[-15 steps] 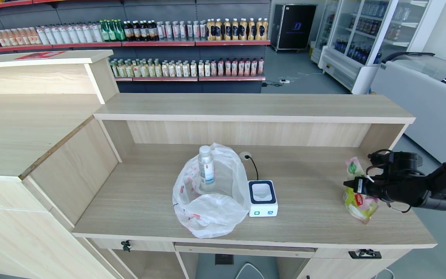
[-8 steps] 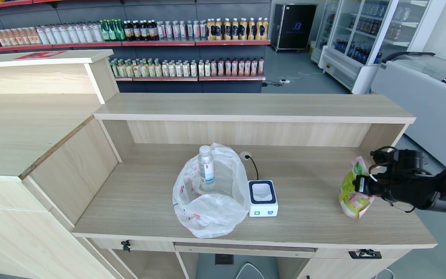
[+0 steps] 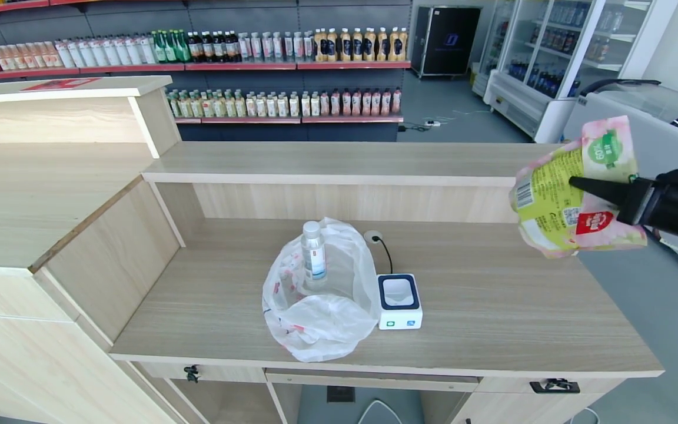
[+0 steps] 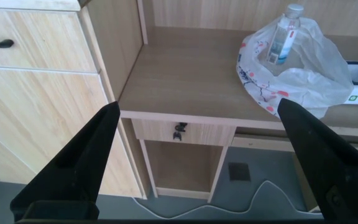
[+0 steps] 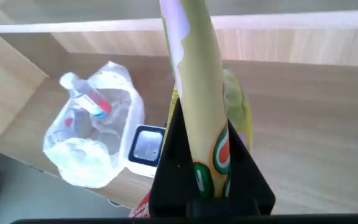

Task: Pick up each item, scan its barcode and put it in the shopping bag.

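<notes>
My right gripper (image 3: 598, 189) is shut on a green and pink snack pouch (image 3: 574, 191), held high above the counter's right end. The pouch (image 5: 197, 87) is pinched edge-on between the black fingers (image 5: 173, 155) in the right wrist view. A white plastic shopping bag (image 3: 315, 300) lies open mid-counter with a clear water bottle (image 3: 313, 250) standing in it. A white barcode scanner (image 3: 399, 300) sits just right of the bag. My left gripper (image 4: 197, 162) hangs open left of and above the counter's front edge, away from the bag (image 4: 294, 62).
The wooden counter (image 3: 492, 306) has a raised back shelf (image 3: 374, 162) and a tall side panel on the left. The scanner's black cable (image 3: 385, 253) runs to a hole at the back. Drawers (image 4: 36, 68) sit under the counter's left part.
My right gripper has lifted the snack pouch off the counter's right end, up and slightly to the right. The bag, bottle and scanner have not moved.
</notes>
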Motion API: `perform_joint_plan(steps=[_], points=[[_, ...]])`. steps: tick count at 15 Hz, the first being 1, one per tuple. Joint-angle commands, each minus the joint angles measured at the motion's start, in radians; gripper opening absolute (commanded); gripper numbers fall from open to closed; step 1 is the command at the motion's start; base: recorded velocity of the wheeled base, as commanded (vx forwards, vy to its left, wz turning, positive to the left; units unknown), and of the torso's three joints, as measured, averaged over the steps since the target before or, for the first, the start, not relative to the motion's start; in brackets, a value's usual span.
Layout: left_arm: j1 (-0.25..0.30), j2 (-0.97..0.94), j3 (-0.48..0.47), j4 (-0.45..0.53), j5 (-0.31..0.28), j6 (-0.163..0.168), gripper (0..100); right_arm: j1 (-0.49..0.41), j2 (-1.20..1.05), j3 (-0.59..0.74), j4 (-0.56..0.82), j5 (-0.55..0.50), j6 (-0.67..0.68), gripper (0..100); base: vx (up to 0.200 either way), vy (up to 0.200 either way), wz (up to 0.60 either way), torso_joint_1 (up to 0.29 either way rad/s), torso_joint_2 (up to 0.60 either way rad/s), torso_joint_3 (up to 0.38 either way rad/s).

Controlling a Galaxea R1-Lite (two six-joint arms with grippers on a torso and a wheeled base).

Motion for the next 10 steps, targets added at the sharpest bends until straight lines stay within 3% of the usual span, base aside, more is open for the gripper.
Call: perform_joint_plan(steps=[1,3,5,6,10], points=[[0.0,0.0,0.0,0.0,0.0,-0.002,100,0.234,-0.325,0.073,0.016,0.09,-0.001,0,0.0,0.0,0.0,0.0,0.0,0.0],[0.0,0.0,0.0,0.0,0.001,0.0,100,0.44,-0.341,0.075,0.057,-0.18,-0.007,0,0.0,0.0,0.0,0.0,0.0,0.0],[0.0,0.0,0.0,0.0,0.0,-0.002,100,0.543,-0.361,0.081,0.14,-0.341,0.024,0,0.0,0.0,0.0,0.0,0.0,0.0],[0.0,0.0,0.0,0.0,0.001,0.0,100,0.559,-0.405,0.07,0.241,-0.33,0.041,0,0.0,0.0,0.0,0.0,0.0,0.0],[0.0,0.0,0.0,0.0,0.0,0.0,100,0.575,-0.459,-0.088,0.528,-0.013,0.042,0,0.0,0.0,0.0,0.0,0.0,0.0]])
